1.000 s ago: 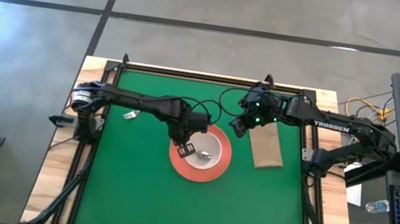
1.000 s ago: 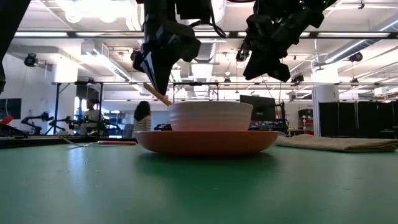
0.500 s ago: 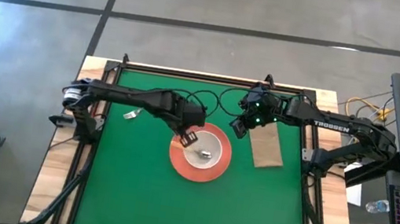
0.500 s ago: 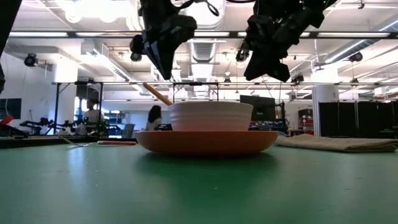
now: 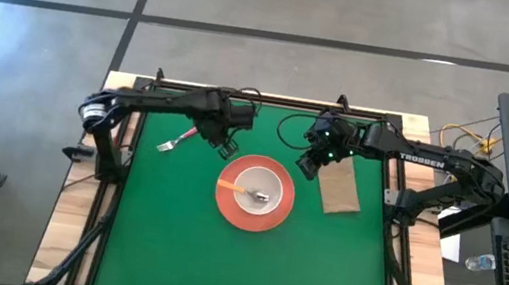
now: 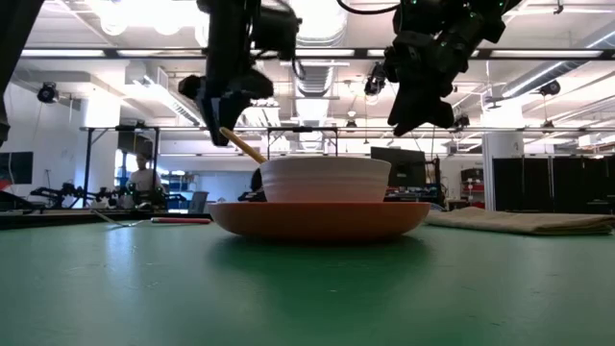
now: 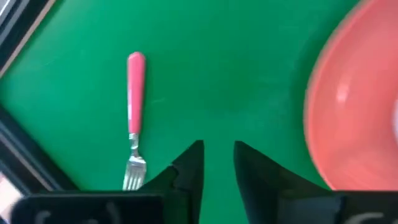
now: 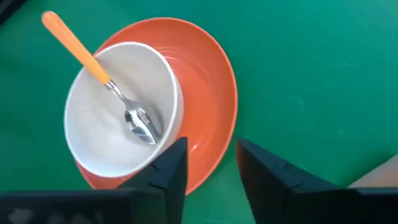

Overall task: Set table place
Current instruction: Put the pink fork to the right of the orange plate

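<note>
**Spoon in the bowl, fork off to the left**

The spoon (image 8: 102, 78) lies in the cream bowl (image 8: 87, 140), its metal end down on the bottom and its orange handle slanting up over the rim towards the left arm's side. The bowl sits on the red plate (image 5: 273, 221) mid-bench (image 5: 177, 252).

The pink-handled fork (image 7: 134, 118) lies flat left of the plate, well apart from it, tines towards the bench's left edge.

The left claw (image 7: 217, 165) hangs released above bare green between fork and plate. The right claw (image 8: 210, 165), also released and empty, hovers by the plate's right rim, over bare green short of the brown napkin (image 5: 340, 191).

In the low view the bowl hides the spoon's metal end.
</note>
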Available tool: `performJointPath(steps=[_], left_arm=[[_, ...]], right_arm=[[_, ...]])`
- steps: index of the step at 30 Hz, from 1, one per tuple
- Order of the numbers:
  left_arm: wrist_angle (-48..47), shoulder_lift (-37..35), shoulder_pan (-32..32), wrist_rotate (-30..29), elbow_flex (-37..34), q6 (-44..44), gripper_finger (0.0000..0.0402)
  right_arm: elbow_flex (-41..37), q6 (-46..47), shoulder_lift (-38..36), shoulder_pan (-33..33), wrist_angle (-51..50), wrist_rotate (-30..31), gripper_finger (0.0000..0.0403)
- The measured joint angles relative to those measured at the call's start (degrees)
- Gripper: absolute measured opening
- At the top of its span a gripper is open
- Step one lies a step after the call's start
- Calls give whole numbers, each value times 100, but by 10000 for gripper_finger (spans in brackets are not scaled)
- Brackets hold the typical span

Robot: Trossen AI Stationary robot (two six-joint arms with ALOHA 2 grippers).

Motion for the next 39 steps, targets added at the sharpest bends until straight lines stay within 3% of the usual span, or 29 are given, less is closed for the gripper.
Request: performJointPath(steps=[4, 9, 19, 23, 33, 39], left_arm=[[-13, -24, 429, 48, -304, 91, 99], [113, -30, 857, 616, -741, 946, 111], [494, -30, 1581, 938, -1705, 1729, 112], [881, -33, 1900, 1345, -1937, 2033, 112], [887, -37, 2762, 1245, -1996, 2352, 112], [890, -26, 3143, 1668, -2121, 2824, 112]], right_arm=[[0, -268, 0, -94, -18, 0, 170], [0, -479, 0, -149, -19, -9, 194], [0, -398, 0, -156, -20, -41, 196], [0, -172, 0, -156, -14, -38, 196], [0, 330, 0, -170, 108, 246, 197], [0, 604, 0, -182, 326, 404, 197]])
